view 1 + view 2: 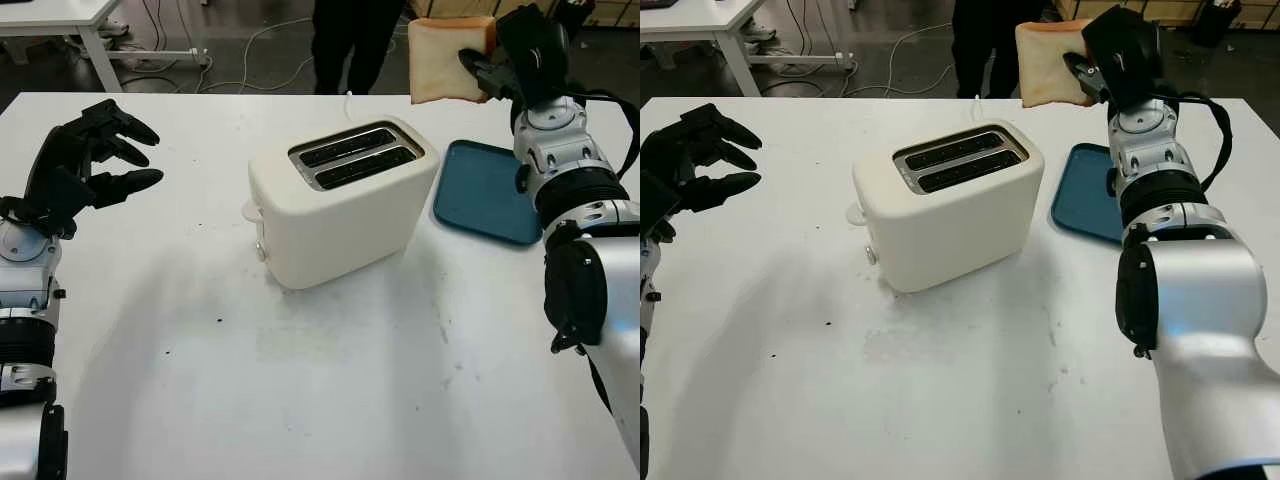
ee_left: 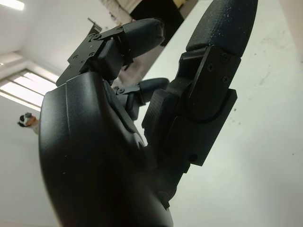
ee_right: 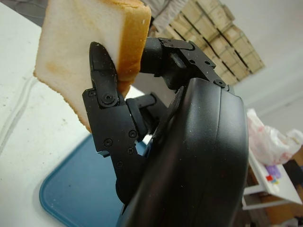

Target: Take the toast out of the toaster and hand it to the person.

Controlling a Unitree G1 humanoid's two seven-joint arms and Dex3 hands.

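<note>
A white two-slot toaster (image 1: 340, 205) stands mid-table, both slots dark inside. My right hand (image 1: 492, 72) is raised over the table's right side, shut on a slice of pale toast (image 1: 447, 60) held upright in the air. The toast (image 3: 85, 56) has a browned crust, pinched between thumb and fingers. A person in dark trousers (image 1: 350, 40) stands behind the table, to the left of the toast. My left hand (image 1: 95, 160) hovers open above the table's left side, well away from the toaster.
A blue tray (image 1: 485, 190) lies on the table right of the toaster, under my right forearm. A white cord runs from the toaster's back toward the floor. A white desk (image 1: 60, 20) stands at far left beyond the table.
</note>
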